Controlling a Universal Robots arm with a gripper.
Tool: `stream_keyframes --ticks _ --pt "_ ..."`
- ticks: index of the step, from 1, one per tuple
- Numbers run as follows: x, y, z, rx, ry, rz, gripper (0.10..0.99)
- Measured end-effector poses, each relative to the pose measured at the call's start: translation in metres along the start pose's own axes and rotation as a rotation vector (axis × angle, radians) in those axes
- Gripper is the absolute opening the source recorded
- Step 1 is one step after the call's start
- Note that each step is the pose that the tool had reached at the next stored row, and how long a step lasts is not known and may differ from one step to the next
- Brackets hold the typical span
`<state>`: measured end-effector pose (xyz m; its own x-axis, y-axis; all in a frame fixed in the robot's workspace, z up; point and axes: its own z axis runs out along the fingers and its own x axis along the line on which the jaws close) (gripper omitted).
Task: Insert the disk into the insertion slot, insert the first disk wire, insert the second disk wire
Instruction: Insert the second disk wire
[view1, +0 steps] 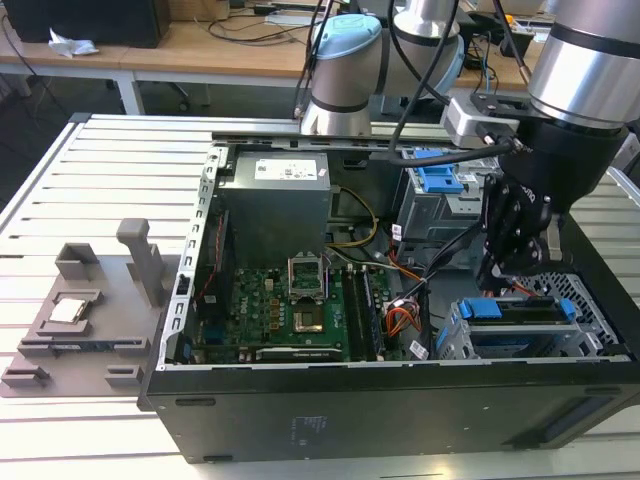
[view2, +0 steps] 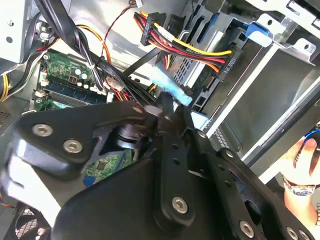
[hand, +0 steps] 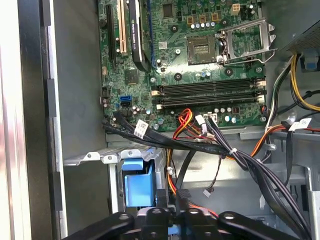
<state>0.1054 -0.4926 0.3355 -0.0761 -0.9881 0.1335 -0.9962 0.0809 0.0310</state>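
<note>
The claw (view1: 500, 272) is clamped on a light-blue wire plug (view2: 172, 90). Just below the claw, the disk (view1: 515, 309) sits in the slot (view1: 455, 337).

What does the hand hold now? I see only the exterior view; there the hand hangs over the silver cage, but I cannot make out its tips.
Observer: In the second wrist view the hand is shut on a light blue connector.
Operator: Is another wire near it?
Observer: Yes, a black plug with red, yellow and black wires sits in a dark edge just beyond the connector; whether fully seated, I cannot tell.
Operator: Is anybody close?
Observer: A person's fingers and a wristwatch show beyond the metal frame.
</note>
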Motion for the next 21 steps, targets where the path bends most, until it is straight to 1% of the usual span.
stream_keyframes --ticks 1,3,8,9,10,11,12,13,14,16,20,21 --pt "0.0000 0.0000 0.0000 0.000 0.0001 0.000 0.114" --pt "0.0000 -0.0001 0.0000 0.000 0.0001 0.000 0.106" --pt "0.0000 -0.0003 0.0000 0.000 0.0001 0.000 0.114" --pt "0.0000 -0.0003 0.0000 0.000 0.0001 0.000 0.176" --pt "0.0000 -0.0003 -0.0001 0.000 0.0001 0.000 0.176" --pt "0.0004 -0.0002 -0.0021 0.000 0.0004 0.000 0.176" --pt "0.0009 -0.0001 -0.0064 0.000 0.0003 0.000 0.176" --pt "0.0019 0.0001 -0.0138 0.000 0.0003 0.000 0.176" --pt "0.0023 0.0002 -0.0174 0.000 0.0002 0.000 0.176" --pt "0.0022 -0.0003 -0.0172 -0.001 0.0000 0.002 0.176" --pt "0.0012 -0.0020 -0.0139 -0.011 -0.0004 0.039 0.176" --pt "0.0012 -0.0020 -0.0139 -0.012 -0.0004 0.039 0.176"
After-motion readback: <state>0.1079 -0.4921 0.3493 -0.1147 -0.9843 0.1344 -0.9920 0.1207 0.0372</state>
